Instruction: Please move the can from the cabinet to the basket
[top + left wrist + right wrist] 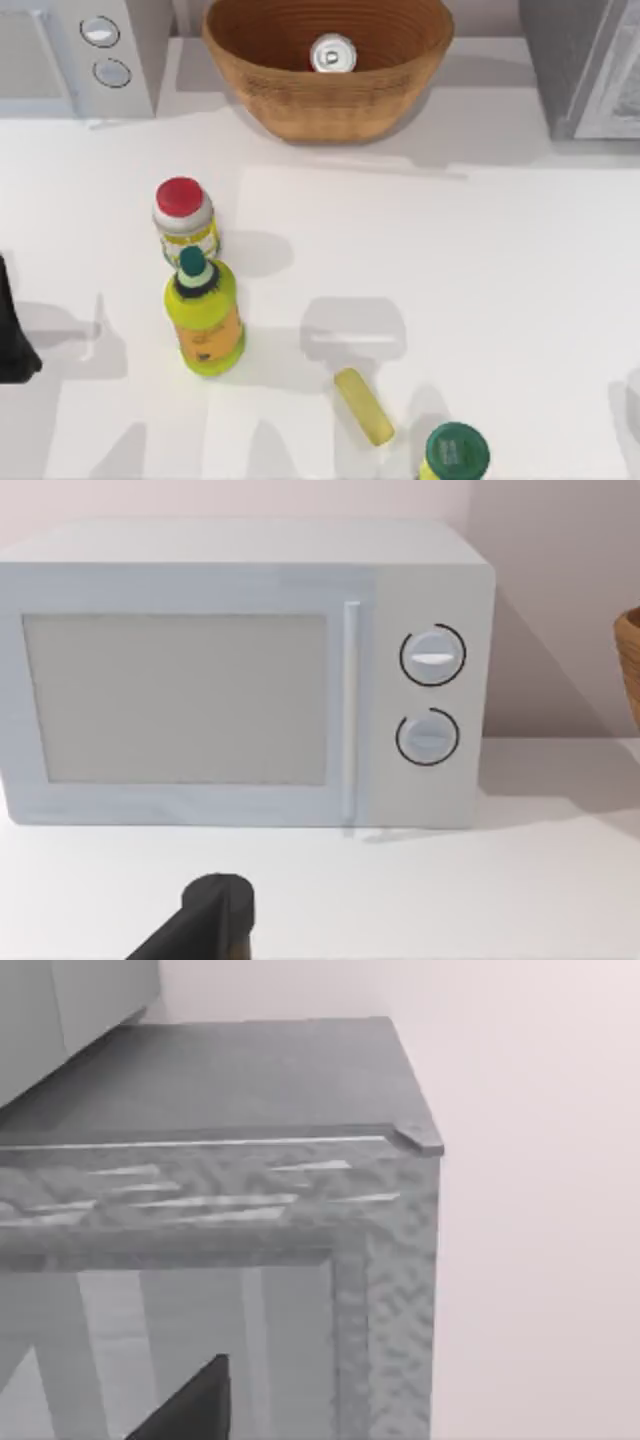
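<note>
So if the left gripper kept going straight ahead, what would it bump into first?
Probably the white microwave: the left gripper points at its door, with bare table between them.

Cabinet [580, 65]: cut by the top and right edges, upper right of the top view; interior not visible.
Microwave [75, 55]: cropped at the upper left corner.
Basket [325, 105]: far rim cut by the top edge.
Can [333, 54]: sides hidden by the basket wall.
Green-capped bottle [455, 452]: body cut off at the bottom edge.
Left end effector [215, 920]: cropped at the bottom of the left wrist view; state cannot be told.
</note>
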